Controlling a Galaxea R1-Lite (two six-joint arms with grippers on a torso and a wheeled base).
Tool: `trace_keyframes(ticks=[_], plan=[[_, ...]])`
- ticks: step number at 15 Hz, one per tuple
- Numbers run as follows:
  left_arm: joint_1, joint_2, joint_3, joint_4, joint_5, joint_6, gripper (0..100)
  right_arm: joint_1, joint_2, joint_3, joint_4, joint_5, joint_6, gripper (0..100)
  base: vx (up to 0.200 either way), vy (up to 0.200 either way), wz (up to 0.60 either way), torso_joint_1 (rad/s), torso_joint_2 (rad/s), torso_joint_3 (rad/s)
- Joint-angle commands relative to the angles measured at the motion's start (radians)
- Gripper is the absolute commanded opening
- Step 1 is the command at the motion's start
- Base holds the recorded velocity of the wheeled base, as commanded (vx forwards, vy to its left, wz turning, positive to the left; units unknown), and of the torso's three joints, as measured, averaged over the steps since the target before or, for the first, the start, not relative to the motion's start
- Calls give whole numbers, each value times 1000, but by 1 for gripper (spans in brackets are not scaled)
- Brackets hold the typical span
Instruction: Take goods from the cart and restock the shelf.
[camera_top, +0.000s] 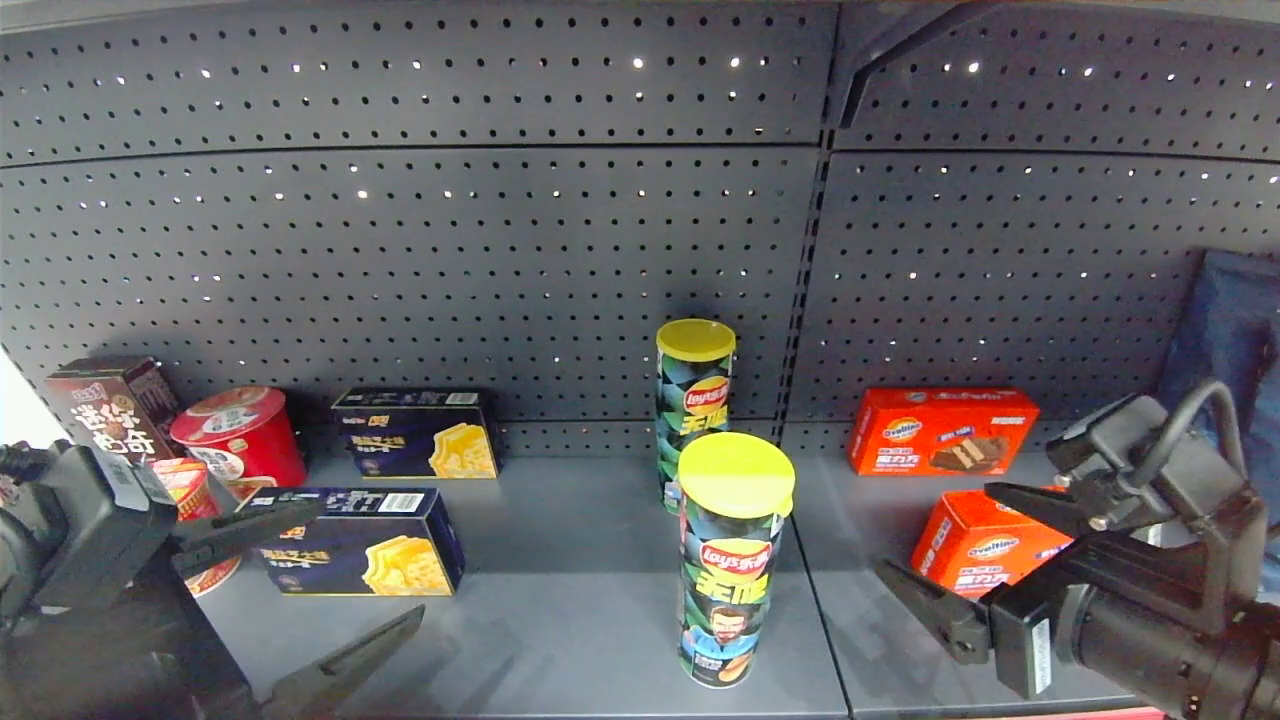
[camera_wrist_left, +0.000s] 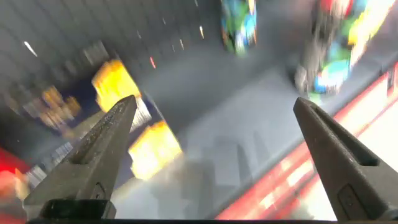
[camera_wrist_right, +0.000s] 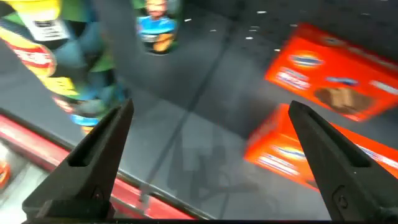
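Both grippers are held at the front edge of the dark grey metal shelf (camera_top: 580, 600), with nothing grasped in either. The left gripper (camera_top: 372, 557) (camera_wrist_left: 212, 102) is spread wide and empty; just past its fingertips a navy cardboard snack box (camera_top: 365, 540) is laid flat, with a second navy box (camera_top: 420, 432) farther back and a red round cup (camera_top: 240, 435) off to its outer side. The right gripper (camera_top: 932, 529) (camera_wrist_right: 209, 106) is likewise opened wide and empty, and an orange cardboard wafer box (camera_top: 985, 550) is seen close beyond its fingertips, with a second orange box (camera_top: 940, 430) behind it against the perforated back panel (camera_top: 500, 250).

Between the two grippers, apart from both and nearer the right one, a tall green-and-black chip can with a yellow lid (camera_top: 733, 570) is stood upright near the shelf's front edge; a matching rear chip can (camera_top: 694, 400) is lined up behind it.

The placing step is judged to be finished, since the can is upright and released. A turn away to the cart is called for next, so that another item can be picked and brought to a bare stretch of shelf without the front can being knocked.
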Motion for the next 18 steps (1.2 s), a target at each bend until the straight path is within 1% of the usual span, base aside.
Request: trace_keyframes(ticks=[1,2,3,4,6,9,14,15,16,17,18], plan=[[0,9,15,-1,-1,-1,100,18,87,-19,-17,46,42,100,0,0,0,0,0,0],[2,9,7,-3,0,-2,100,20,93,-6,-43,52,57,100,0,0,0,0,0,0],[2,25,-28,3,0,-2,100,20,106,70,-120,69,59,100,0,0,0,0,0,0],[2,57,-56,-1,0,-2,100,21,95,155,-152,90,31,100,0,0,0,0,0,0],[2,86,-92,0,0,-2,100,12,67,231,-154,96,-1,100,0,0,0,0,0,0],[-1,135,-126,-1,0,6,100,-37,81,218,-146,96,-3,100,0,0,0,0,0,0],[-6,166,-132,-1,0,7,100,-37,161,181,-151,96,-3,100,0,0,0,0,0,0],[-5,186,-137,-1,0,7,100,-45,228,119,-152,96,-3,100,0,0,0,0,0,0],[-5,186,-137,-1,0,7,100,-45,228,119,-152,96,-3,100,0,0,0,0,0,0],[-5,195,-143,-1,0,7,100,-51,290,63,-159,96,-3,100,0,0,0,0,0,0],[-3,195,-143,-1,0,7,100,-51,301,54,-162,96,-3,100,0,0,0,0,0,0]])
